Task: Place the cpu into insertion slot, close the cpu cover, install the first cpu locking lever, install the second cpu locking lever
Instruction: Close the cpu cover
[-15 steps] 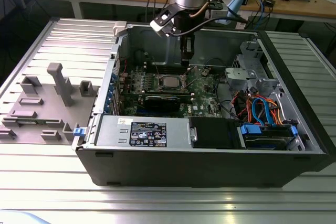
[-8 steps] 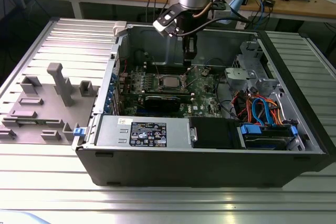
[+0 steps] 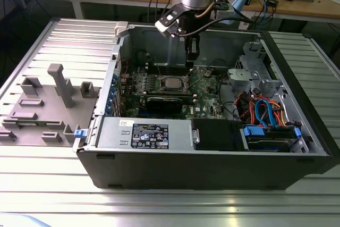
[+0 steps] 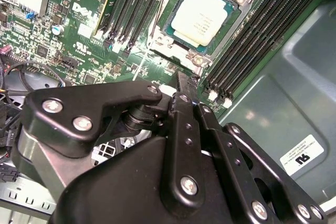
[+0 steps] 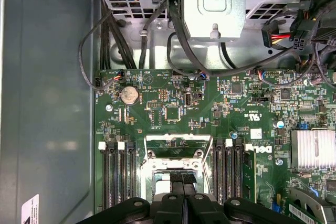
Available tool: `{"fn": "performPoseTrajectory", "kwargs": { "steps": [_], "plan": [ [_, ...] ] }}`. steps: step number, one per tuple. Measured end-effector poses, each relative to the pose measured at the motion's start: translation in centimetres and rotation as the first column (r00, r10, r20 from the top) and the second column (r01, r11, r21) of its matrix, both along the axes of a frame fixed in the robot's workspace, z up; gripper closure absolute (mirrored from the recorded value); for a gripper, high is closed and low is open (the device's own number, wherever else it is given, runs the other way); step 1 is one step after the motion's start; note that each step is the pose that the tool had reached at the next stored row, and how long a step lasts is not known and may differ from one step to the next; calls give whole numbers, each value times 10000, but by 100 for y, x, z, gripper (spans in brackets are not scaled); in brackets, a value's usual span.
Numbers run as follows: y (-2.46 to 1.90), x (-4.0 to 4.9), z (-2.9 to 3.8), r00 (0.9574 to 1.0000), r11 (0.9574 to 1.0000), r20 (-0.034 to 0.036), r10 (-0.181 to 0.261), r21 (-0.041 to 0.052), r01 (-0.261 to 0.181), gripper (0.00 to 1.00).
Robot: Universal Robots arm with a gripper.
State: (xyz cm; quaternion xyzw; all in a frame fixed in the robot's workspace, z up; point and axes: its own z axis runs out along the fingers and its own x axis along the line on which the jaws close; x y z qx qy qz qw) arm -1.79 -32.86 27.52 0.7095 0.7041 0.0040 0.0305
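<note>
Gripper [image 3: 191,56] tips pinched together on nothing, hovering just over mobo [image 5: 173,109] beside cpu [image 4: 202,17], seated flat in insertion slot [image 4: 176,43]; prob. narrow tip for pushing, not gripping.

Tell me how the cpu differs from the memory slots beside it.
The cpu is square; the memory slots are long and narrow. The cpu has a pale silver-grey top; the memory slots are black. The cpu is one chip; the memory slots run in rows on both sides of it. Both sit on the green motherboard.
</note>
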Motion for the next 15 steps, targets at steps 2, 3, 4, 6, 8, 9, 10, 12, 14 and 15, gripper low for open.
{"fn": "performPoseTrajectory", "kwargs": {
  "steps": [2, 3, 4, 6, 8, 9, 10, 12, 14, 15],
  "plan": [
    [0, 4, -1, 10000, 10000, 0, 3, 0, -3, 89],
    [0, 7, -1, 10000, 10000, 0, 3, 0, -3, 89],
    [0, 13, -2, 10000, 10000, 0, 0, 0, 0, 89],
    [0, 41, -7, 10000, 10000, 0, -1, 0, 1, 89],
    [0, 95, -15, 10000, 10000, 0, 0, 0, 0, 89],
    [0, 120, -19, 10000, 10000, -1, 1, 0, -1, 89],
    [0, 166, -25, 10000, 10000, -6, 0, 1, 0, 89],
    [1, 247, -42, 10000, 10000, -25, 0, 0, 0, 89],
    [2, 330, -64, 10000, 10000, -59, 1, -2, -1, 89],
    [3, 375, -75, 10000, 10000, -80, 0, -2, 0, 89]
  ]
}}
